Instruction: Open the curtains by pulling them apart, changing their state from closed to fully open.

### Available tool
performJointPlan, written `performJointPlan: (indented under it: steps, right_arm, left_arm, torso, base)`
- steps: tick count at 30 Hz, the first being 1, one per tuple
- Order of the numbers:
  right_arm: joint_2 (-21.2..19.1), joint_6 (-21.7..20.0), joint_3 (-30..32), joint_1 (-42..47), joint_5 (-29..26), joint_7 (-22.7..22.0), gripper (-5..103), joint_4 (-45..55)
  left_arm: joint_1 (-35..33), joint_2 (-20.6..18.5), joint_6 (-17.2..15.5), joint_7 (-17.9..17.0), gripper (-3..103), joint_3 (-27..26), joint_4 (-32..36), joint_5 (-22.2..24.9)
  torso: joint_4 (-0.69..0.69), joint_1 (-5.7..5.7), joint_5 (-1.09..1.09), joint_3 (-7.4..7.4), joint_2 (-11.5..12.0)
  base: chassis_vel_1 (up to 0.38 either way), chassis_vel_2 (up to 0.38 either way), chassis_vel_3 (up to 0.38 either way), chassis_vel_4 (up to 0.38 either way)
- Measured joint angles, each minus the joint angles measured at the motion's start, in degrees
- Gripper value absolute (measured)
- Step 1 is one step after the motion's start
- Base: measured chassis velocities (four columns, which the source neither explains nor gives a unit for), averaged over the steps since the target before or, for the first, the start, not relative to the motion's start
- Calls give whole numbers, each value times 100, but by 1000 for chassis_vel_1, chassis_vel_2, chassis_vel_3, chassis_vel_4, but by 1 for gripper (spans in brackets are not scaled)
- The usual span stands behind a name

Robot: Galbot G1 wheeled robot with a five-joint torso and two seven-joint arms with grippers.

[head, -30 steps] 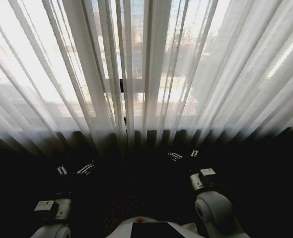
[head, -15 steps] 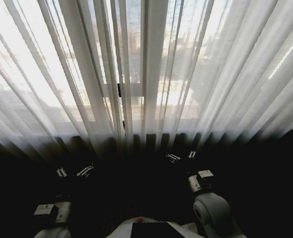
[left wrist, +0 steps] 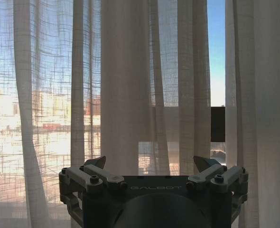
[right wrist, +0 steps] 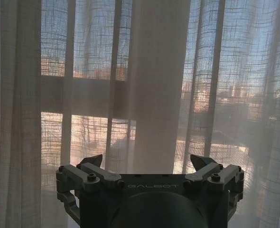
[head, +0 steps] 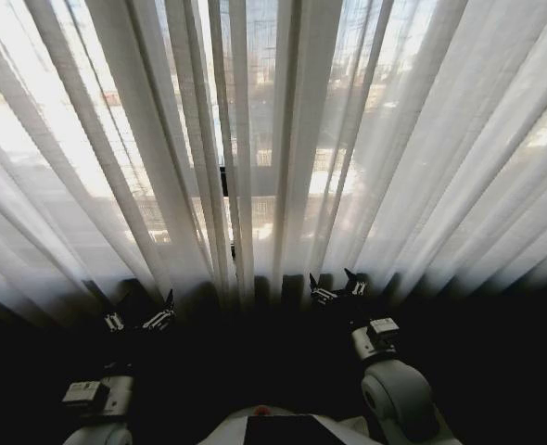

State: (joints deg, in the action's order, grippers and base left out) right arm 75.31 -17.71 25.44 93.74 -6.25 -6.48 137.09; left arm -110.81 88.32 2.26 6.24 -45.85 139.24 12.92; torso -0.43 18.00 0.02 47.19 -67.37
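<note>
Head view, sheer white curtains (head: 273, 139) in long pleats of linen-like weave, hanging closed just ahead of left gripper (head: 140, 322) and right gripper (head: 339, 291), both jaws apart, holding nothing.

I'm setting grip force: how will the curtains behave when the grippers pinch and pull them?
The curtains look sheer, with an open weave, so they are probably light and floppy. Their loose pleats would likely bunch rather than slide stiffly. Thin fabric may slip from the open left gripper or right gripper.

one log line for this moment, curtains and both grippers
curtains: closed, untouched | left gripper: open, facing fabric, short of it | right gripper: open, facing fabric near centre seam | step: approach, no grasp
</note>
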Motion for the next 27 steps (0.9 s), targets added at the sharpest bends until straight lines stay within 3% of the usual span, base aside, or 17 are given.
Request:
performJointPlan:
  steps: [13,27]
  right_arm:
    - [-16,284,-194,117,390,145,100,-90]
    - [-45,304,-247,111,548,219,100,-196]
  left_arm:
    - [55,15,0,-3,100,17,-76,1]
    - [84,38,4,-2,100,25,-174,0]
  torso:
    - [-1,7,-3,2,2]
    - [-1,-7,-1,-1,-4]
  base:
    - [-204,350,204,-372]
    - [4,-15,-6,19]
